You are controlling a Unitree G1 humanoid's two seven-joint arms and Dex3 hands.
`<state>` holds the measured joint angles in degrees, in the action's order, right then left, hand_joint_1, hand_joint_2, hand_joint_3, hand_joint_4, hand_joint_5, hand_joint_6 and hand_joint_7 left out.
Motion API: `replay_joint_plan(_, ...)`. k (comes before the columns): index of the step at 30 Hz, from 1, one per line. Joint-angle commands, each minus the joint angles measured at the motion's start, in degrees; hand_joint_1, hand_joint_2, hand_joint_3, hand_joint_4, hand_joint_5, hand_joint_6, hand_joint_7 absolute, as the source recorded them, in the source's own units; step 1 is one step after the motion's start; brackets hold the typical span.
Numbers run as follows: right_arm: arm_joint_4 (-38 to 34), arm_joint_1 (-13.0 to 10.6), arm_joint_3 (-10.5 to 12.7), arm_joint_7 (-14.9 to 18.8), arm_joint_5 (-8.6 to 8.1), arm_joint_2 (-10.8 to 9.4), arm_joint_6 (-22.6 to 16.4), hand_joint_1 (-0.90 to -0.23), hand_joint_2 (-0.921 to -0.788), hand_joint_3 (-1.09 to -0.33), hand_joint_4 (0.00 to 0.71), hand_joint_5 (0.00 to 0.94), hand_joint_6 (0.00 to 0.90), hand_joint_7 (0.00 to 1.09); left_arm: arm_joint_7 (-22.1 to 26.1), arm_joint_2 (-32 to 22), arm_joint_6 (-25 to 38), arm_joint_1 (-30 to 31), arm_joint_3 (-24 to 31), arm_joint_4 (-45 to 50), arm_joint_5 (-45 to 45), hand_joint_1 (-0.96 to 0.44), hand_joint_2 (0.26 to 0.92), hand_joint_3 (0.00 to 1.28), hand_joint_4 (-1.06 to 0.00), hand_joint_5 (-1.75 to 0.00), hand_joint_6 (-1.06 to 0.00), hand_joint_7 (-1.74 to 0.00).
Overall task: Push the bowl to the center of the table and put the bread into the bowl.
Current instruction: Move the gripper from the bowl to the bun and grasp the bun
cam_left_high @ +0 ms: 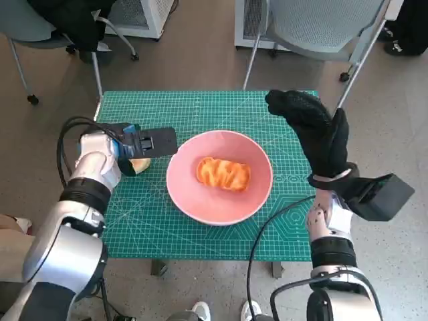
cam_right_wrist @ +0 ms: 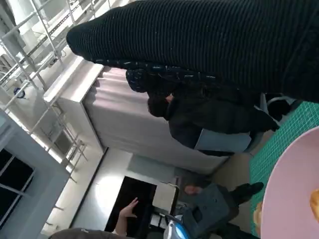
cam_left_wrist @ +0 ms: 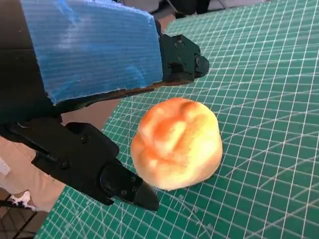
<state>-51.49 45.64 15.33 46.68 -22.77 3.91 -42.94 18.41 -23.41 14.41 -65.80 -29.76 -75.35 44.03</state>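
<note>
The pink bowl (cam_left_high: 198, 200) stands near the middle of the green cutting mat (cam_left_high: 200, 110). An oblong glazed bread (cam_left_high: 223, 174) lies inside it. A second, round bun (cam_left_high: 139, 165) sits on the mat just left of the bowl. My left hand (cam_left_high: 137, 143) hovers over that bun. In the left wrist view the bun (cam_left_wrist: 177, 144) rests on the mat between the spread black fingers (cam_left_wrist: 107, 174), which do not clasp it. My gloved right hand (cam_left_high: 315, 130) is raised off the table at the bowl's right, fingers apart and empty. The bowl's rim (cam_right_wrist: 294, 189) shows in the right wrist view.
The mat covers the small table. Chairs (cam_left_high: 314, 27) stand on the floor beyond its far edge. A black cable (cam_left_high: 267, 234) loops over the mat's front right. A person in dark clothes (cam_right_wrist: 209, 119) sits beyond the table in the right wrist view.
</note>
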Motion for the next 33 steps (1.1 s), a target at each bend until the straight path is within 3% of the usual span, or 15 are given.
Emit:
replay_joint_plan(1,0.0,-1.6,-0.2,0.2,-0.11,0.2,0.6,-0.659,-0.921,-0.898,0.040,0.001,-0.001,0.25,-2.7,0.7,-0.1,1.7,0.2,-0.6,-1.1,-0.22,0.710,0.02,0.00,0.00,-0.11,0.00)
replay_joint_plan(15,0.5,-1.9,-0.1,0.6,-0.45,0.7,1.4,-0.660,-0.921,-0.901,0.037,0.000,-0.001,0.24,-4.2,1.4,-1.3,2.6,-0.8,-1.8,-1.4,-0.25,0.728,0.02,0.00,0.00,-0.12,-0.01)
replay_joint_plan(21,0.6,-2.0,-0.1,0.6,-0.45,0.7,1.7,-0.660,-0.921,-0.902,0.036,0.000,-0.001,0.24,-5.9,1.6,-0.9,2.7,-0.3,-2.2,-2.1,-0.23,0.747,0.02,-0.08,-0.03,-0.16,-0.03)
replay_joint_plan(23,0.9,-2.1,-0.2,0.5,-0.47,0.6,1.9,-0.660,-0.921,-0.902,0.037,0.000,-0.001,0.24,-7.0,1.6,-0.8,2.9,0.0,-2.2,-2.5,-0.21,0.761,0.02,-0.17,-0.08,-0.18,-0.03)
replay_joint_plan(24,1.1,-2.2,-0.2,0.5,-0.48,0.6,2.0,-0.661,-0.921,-0.902,0.036,0.000,-0.001,0.24,-7.5,1.6,-0.8,3.0,0.2,-2.2,-2.7,-0.20,0.768,0.02,-0.19,-0.12,-0.19,-0.03)
replay_joint_plan(26,1.5,-2.4,-0.2,0.5,-0.50,0.6,2.2,-0.663,-0.921,-0.900,0.036,0.000,-0.001,0.24,-8.4,1.6,-0.9,3.4,0.3,-2.2,-3.0,-0.17,0.788,0.01,-0.12,-0.49,-0.21,-0.01)
replay_joint_plan(28,1.9,-2.6,-0.3,0.4,-0.48,0.6,2.4,-0.664,-0.921,-0.900,0.036,0.000,-0.001,0.24,-8.9,1.7,-1.1,3.9,0.6,-2.2,-3.4,-0.16,0.797,0.01,-0.06,-0.72,-0.23,-0.01)
replay_joint_plan(29,2.0,-2.6,-0.3,0.4,-0.47,0.6,2.4,-0.664,-0.921,-0.900,0.035,0.000,-0.001,0.24,-9.1,1.7,-1.1,4.1,0.8,-2.3,-3.6,-0.12,0.798,0.01,-0.07,-0.95,-0.24,-0.01)
replay_joint_plan(31,2.2,-2.6,-0.3,0.3,-0.43,0.6,2.7,-0.664,-0.921,-0.900,0.035,0.000,-0.001,0.24,-9.4,1.6,-1.2,4.3,1.3,-2.3,-4.1,-0.10,0.799,0.01,-0.08,-1.16,-0.25,-0.01)
replay_joint_plan(32,2.4,-2.7,-0.4,0.2,-0.41,0.6,2.8,-0.664,-0.921,-0.900,0.035,0.000,-0.001,0.24,-9.6,1.6,-1.1,4.5,1.6,-2.2,-4.4,-0.04,0.800,0.01,-0.22,-1.37,-0.26,-0.01)
replay_joint_plan(33,2.6,-2.8,-0.4,0.2,-0.40,0.6,2.9,-0.664,-0.921,-0.900,0.035,0.000,-0.001,0.24,-9.7,1.6,-1.0,4.6,1.8,-2.2,-4.6,-0.01,0.803,0.01,-0.29,-1.45,-0.27,-0.02)
